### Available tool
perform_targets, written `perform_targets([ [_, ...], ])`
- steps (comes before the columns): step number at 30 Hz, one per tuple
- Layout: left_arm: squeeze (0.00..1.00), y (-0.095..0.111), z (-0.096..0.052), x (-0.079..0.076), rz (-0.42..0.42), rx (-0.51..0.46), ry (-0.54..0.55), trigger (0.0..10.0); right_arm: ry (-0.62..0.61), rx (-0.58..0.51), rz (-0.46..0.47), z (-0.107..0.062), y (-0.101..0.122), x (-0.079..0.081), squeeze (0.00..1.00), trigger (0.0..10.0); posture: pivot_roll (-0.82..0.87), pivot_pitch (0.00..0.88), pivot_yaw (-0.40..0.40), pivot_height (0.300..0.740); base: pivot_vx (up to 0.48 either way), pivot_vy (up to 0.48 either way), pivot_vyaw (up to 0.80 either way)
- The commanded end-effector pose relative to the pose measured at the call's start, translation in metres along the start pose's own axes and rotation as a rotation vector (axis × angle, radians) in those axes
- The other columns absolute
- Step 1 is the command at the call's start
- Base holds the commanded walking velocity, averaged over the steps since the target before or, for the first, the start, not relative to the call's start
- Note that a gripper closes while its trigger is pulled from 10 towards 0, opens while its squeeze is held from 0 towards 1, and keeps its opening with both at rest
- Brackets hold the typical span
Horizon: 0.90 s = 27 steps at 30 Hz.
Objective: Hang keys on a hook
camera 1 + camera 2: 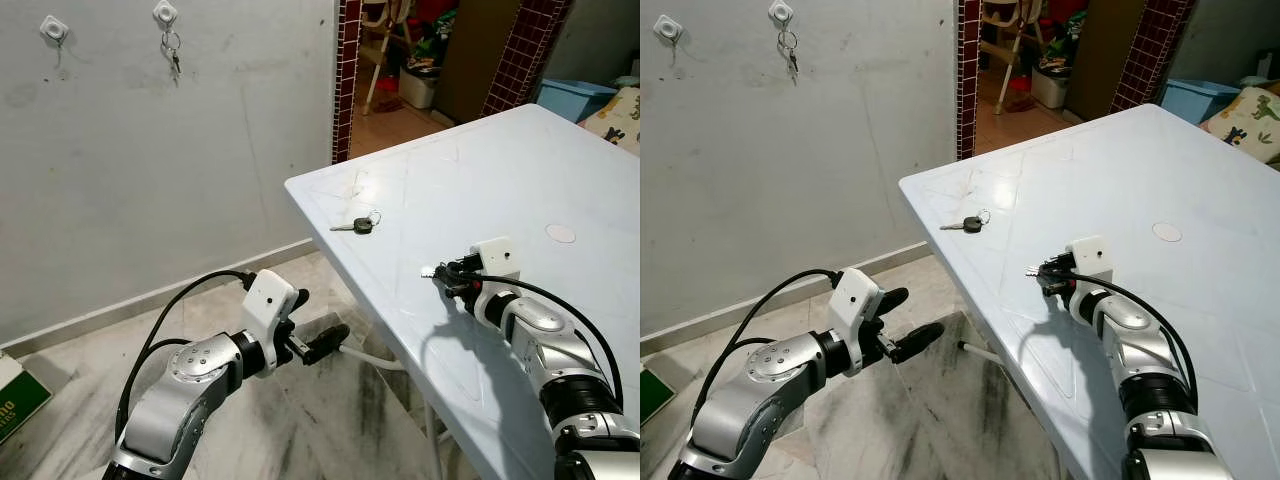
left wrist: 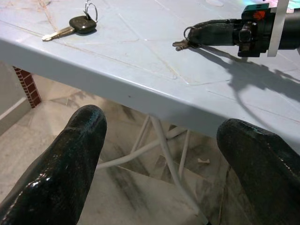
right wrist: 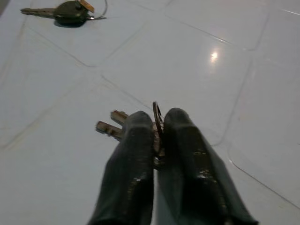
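Note:
My right gripper (image 1: pixel 447 273) hovers just over the white table (image 1: pixel 560 170), shut on a small bunch of keys (image 3: pixel 115 127) whose ring (image 3: pixel 156 116) sits between the two black fingers. A black-headed key (image 1: pixel 358 226) with a ring lies flat near the table's left corner, ahead of that gripper. Two white hooks are on the grey wall: the left hook (image 1: pixel 53 28) is bare, the right hook (image 1: pixel 165 13) carries hanging keys (image 1: pixel 173 55). My left gripper (image 1: pixel 312 325) is open, low beside the table's edge, above the floor.
The table's left edge (image 1: pixel 340 255) runs diagonally between my arms, its white legs (image 2: pixel 161 145) below. A doorway with a red tiled frame (image 1: pixel 347 70) opens past the wall. A blue bin (image 1: pixel 574 98) stands behind the table. A green box (image 1: pixel 15 400) lies on the marble floor.

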<state>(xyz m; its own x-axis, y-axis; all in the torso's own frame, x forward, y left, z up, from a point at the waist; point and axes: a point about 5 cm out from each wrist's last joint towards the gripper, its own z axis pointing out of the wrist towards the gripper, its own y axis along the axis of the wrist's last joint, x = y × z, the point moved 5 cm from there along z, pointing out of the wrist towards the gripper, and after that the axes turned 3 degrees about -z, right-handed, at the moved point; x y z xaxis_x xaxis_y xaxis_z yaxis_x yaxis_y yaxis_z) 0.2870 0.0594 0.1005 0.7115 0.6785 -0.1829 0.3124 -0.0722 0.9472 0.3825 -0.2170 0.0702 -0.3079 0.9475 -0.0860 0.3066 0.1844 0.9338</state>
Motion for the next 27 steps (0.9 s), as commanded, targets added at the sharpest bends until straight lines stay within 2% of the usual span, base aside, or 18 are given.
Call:
perform_targets([
  [1, 0.00, 0.004, 0.000, 0.003, 0.010, -0.004, 0.003, 10.0, -0.021, -0.007, 0.001, -0.001, 0.003, -0.007, 0.00, 0.0, 0.07, 0.030, 0.003, 0.740, 0.000, 0.000, 0.00],
  [8, 0.00, 0.005, 0.000, 0.005, 0.010, -0.007, 0.013, 10.0, -0.048, -0.031, -0.012, 0.001, 0.011, -0.009, 0.00, 0.0, 0.07, 0.024, 0.002, 0.740, 0.000, 0.000, 0.00],
  [13, 0.00, 0.006, -0.001, 0.012, 0.005, -0.024, 0.063, 10.0, -0.052, -0.059, -0.017, 0.002, 0.021, -0.009, 0.00, 0.0, 0.07, 0.019, -0.001, 0.740, 0.000, 0.000, 0.00],
  [16, 0.00, 0.012, -0.004, 0.027, 0.021, -0.062, 0.167, 10.0, -0.030, -0.113, -0.043, 0.005, 0.039, 0.000, 0.00, 0.0, 0.07, 0.015, -0.001, 0.740, 0.000, 0.000, 0.00],
  [19, 0.00, 0.022, -0.017, 0.052, 0.053, -0.143, 0.371, 10.0, 0.029, -0.223, -0.046, 0.008, 0.069, 0.023, 0.00, 0.0, 0.07, 0.008, -0.003, 0.740, 0.000, 0.000, 0.00],
  [21, 0.00, 0.025, -0.023, 0.061, 0.041, -0.170, 0.446, 10.0, 0.037, -0.257, -0.027, 0.009, 0.077, 0.031, 0.00, 0.0, 0.07, 0.006, -0.007, 0.740, 0.000, 0.000, 0.00],
  [22, 0.00, 0.025, -0.023, 0.061, 0.041, -0.170, 0.446, 10.0, 0.037, -0.257, -0.027, 0.009, 0.077, 0.031, 0.00, 0.0, 0.07, 0.006, -0.007, 0.740, 0.000, 0.000, 0.00],
  [23, 0.00, 0.027, -0.029, 0.068, 0.033, -0.195, 0.512, 10.0, 0.051, -0.289, -0.035, 0.009, 0.085, 0.042, 0.00, 3.2, 0.07, 0.006, -0.007, 0.740, 0.000, 0.000, 0.00],
  [24, 0.00, 0.029, -0.034, 0.073, 0.037, -0.212, 0.561, 10.0, 0.060, -0.311, -0.018, 0.009, 0.091, 0.052, 0.00, 10.0, 0.07, 0.003, -0.011, 0.740, 0.000, 0.000, 0.00],
  [27, 0.00, 0.030, -0.038, 0.077, 0.049, -0.226, 0.609, 10.0, 0.058, -0.335, 0.024, 0.010, 0.095, 0.066, 0.00, 10.0, 0.07, 0.002, -0.012, 0.740, 0.000, 0.000, 0.00],
])
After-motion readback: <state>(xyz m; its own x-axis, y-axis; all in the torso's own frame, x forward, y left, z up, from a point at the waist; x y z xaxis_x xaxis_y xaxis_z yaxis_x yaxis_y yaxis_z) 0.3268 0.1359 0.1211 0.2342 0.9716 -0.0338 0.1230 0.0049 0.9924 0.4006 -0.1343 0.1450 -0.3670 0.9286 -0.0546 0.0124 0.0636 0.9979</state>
